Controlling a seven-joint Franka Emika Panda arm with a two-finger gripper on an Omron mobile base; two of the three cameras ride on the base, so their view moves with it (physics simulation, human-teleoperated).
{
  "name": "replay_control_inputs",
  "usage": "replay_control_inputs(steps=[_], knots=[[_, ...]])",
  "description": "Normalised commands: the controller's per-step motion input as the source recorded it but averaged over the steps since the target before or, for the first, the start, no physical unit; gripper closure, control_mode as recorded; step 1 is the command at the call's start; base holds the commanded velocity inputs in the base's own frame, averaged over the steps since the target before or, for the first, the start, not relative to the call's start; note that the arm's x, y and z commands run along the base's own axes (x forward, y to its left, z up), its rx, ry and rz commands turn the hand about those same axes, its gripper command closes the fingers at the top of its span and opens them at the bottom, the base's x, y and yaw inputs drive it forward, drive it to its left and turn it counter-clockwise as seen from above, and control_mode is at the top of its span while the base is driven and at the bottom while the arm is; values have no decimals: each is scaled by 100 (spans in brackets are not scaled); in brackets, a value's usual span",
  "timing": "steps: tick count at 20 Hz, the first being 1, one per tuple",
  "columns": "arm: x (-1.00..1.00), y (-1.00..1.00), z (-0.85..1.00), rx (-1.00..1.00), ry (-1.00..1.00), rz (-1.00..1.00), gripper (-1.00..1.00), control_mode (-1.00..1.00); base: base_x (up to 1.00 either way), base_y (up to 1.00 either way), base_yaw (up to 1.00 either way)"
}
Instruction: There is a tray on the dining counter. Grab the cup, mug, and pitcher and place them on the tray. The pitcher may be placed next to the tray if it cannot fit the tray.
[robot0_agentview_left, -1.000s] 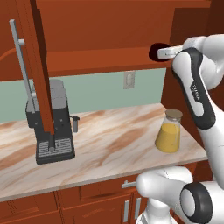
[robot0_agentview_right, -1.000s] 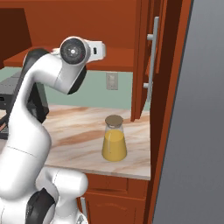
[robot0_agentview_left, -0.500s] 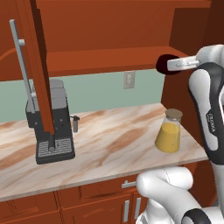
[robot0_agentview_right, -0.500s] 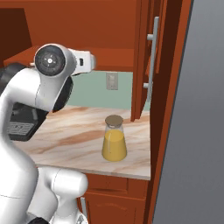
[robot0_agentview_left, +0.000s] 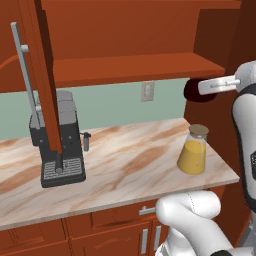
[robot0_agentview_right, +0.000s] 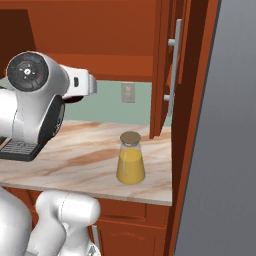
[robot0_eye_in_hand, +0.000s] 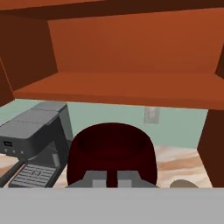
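Your gripper (robot0_eye_in_hand: 112, 178) is closed tight on the mug (robot0_eye_in_hand: 112, 148), which sits dark red at the bottom centre of the hand view and shows at the right edge of the left base view, in the air above the pitcher (robot0_agentview_left: 192, 150).

The pinch looks like it is on the handle alone, so a fast swing could let the mug twist or slip out. If it drops here, it could strike the pitcher's tan lid just below.

The pitcher stands on the marbled counter (robot0_agentview_left: 125, 165) near its right end, centre of the right base view. An open cabinet door (robot0_agentview_right: 167, 70) hangs just beside it there, and the shelf (robot0_eye_in_hand: 122, 89) runs above the mug. The coffee machine (robot0_agentview_left: 57, 145) stands well apart at the left.
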Motion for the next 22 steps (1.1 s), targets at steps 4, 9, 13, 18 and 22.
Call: replay_control_inputs(steps=[4,9,13,18,22], knots=[[-30,16,-17,0,7,0,100,-100,0,0,0],[-17,16,-24,0,1,0,100,-100,0,0,0],[-17,19,-17,0,0,0,100,-100,0,0,0],[-10,9,-5,0,0,0,100,-100,0,0,0],[-7,0,0,0,0,0,100,-100,0,0,0]])
